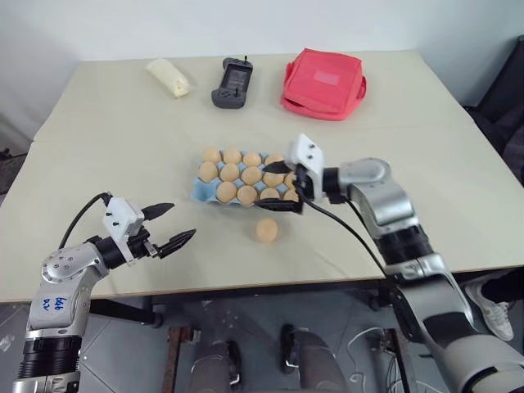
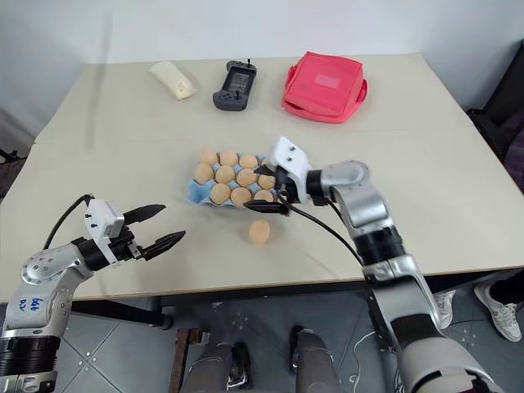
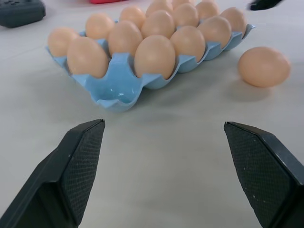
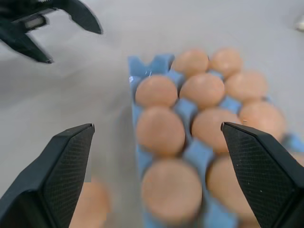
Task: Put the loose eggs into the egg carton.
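Note:
The light-blue egg carton [image 1: 200, 191] lies mid-table, nearly all its cups filled with tan eggs; the near-left corner cup [image 3: 114, 90] is bare. One loose egg [image 1: 267, 230] rests on the table just in front of the carton, also seen in the left wrist view [image 3: 263, 66]. My right gripper [image 1: 264, 188] hovers open over the carton's right end, pointing left, with nothing between its fingers [image 4: 66, 161]. My left gripper [image 1: 180, 221] stands open near the table's front left, aimed at the carton, holding nothing.
At the back of the table lie a red fabric pouch [image 1: 322, 82], a black handheld controller [image 1: 233, 82] and a pale yellow packet [image 1: 169, 76]. The table's front edge runs just below my left gripper.

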`<state>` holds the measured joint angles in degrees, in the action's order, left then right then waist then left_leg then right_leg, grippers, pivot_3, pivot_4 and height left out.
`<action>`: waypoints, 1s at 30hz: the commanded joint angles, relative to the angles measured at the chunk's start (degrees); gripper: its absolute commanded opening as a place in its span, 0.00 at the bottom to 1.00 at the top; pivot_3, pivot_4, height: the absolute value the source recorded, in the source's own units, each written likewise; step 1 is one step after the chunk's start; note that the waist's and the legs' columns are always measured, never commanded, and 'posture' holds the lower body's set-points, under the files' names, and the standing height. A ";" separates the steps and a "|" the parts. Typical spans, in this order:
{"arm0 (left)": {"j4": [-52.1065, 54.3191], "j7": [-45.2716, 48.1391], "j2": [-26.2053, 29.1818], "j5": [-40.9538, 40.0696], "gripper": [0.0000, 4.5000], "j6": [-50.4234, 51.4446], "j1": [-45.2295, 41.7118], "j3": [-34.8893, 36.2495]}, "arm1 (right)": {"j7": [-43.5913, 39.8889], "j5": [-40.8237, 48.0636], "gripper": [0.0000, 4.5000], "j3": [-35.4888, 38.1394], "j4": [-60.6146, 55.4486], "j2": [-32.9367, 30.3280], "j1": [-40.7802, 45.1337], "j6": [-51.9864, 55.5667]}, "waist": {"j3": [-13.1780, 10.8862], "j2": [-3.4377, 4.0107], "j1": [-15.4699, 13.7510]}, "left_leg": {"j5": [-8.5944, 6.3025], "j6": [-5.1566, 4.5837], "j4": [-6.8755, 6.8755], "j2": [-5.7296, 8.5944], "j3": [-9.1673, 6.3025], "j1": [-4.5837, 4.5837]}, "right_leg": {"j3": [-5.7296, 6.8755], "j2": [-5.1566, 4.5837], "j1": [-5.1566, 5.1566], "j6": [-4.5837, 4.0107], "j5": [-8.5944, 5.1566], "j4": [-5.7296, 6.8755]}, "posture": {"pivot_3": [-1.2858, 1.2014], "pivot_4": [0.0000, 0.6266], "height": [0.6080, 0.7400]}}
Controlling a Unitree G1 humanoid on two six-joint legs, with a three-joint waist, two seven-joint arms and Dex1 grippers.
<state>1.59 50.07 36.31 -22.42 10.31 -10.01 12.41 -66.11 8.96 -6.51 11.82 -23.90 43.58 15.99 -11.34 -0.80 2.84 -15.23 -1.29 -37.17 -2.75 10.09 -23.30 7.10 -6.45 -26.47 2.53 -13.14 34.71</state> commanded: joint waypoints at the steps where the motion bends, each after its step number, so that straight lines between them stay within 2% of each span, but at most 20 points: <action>1: 1.07 1.27 0.18 -0.44 0.95 0.01 -1.44 -1.24 | -0.09 3.58 1.00 4.97 -5.78 -3.46 -6.28 -5.19 | 0.00 0.00 0.06 | 0.00 0.01 -0.02 -0.01 -0.01 0.01 | 0.11 0.02 0.00 -0.01 -0.01 -0.13 | 0.52 0.24 1.00; 9: -0.54 4.53 -0.77 0.62 0.95 -0.51 -6.31 -7.14 | -1.42 12.98 1.00 15.27 -5.14 -8.12 -17.66 -6.93 | 0.00 -0.01 -0.09 | 0.01 -0.27 -0.11 -0.01 0.02 0.09 | 0.28 0.03 0.04 -0.09 0.06 -0.09 | 0.52 0.24 1.00; 13: -1.42 4.90 -0.53 0.35 0.97 0.01 -7.41 -7.29 | -2.86 13.18 1.00 15.98 -5.47 -10.75 -21.87 -9.41 | 0.00 -0.01 -0.52 | 0.04 -0.26 -0.10 -0.02 -0.01 0.10 | 0.30 0.04 0.04 -0.13 0.07 -0.09 | 0.52 0.24 1.00; 19: 0.47 5.13 -0.85 0.70 0.97 0.65 -7.31 -8.85 | -0.67 16.43 1.00 17.51 -11.80 -11.82 -25.68 -6.63 | 0.00 0.00 -0.99 | 0.05 -0.26 -0.15 -0.02 -0.01 0.10 | 0.27 0.03 0.03 -0.13 0.07 -0.05 | 0.52 0.24 1.00; 25: 7.20 0.40 -5.87 3.86 0.97 4.38 -6.44 -16.68 | -0.63 20.55 1.00 17.57 -22.68 -15.06 -30.65 -1.30 | 0.00 0.00 -2.30 | 0.02 -0.31 -0.15 0.01 -0.11 0.06 | 0.06 -0.03 0.13 -0.12 0.08 -0.19 | 0.52 0.24 1.00; 30: 5.66 -7.85 -12.38 10.28 0.97 4.78 -8.33 -21.86 | -0.16 22.70 1.00 18.13 -28.62 -17.33 -34.58 0.77 | -0.01 -0.03 -2.95 | -0.01 -0.35 -0.18 0.01 -0.12 0.03 | -0.06 0.02 0.14 -0.10 0.09 -0.27 | 0.52 0.24 1.00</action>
<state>6.58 45.47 25.64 -14.43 15.81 -17.06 -8.22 -66.63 29.85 9.93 -13.26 -40.27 9.65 16.50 -11.35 -0.83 -0.11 -15.24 -1.64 -37.36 -2.73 9.97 -23.26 7.03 -6.43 -26.33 2.44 -13.06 34.44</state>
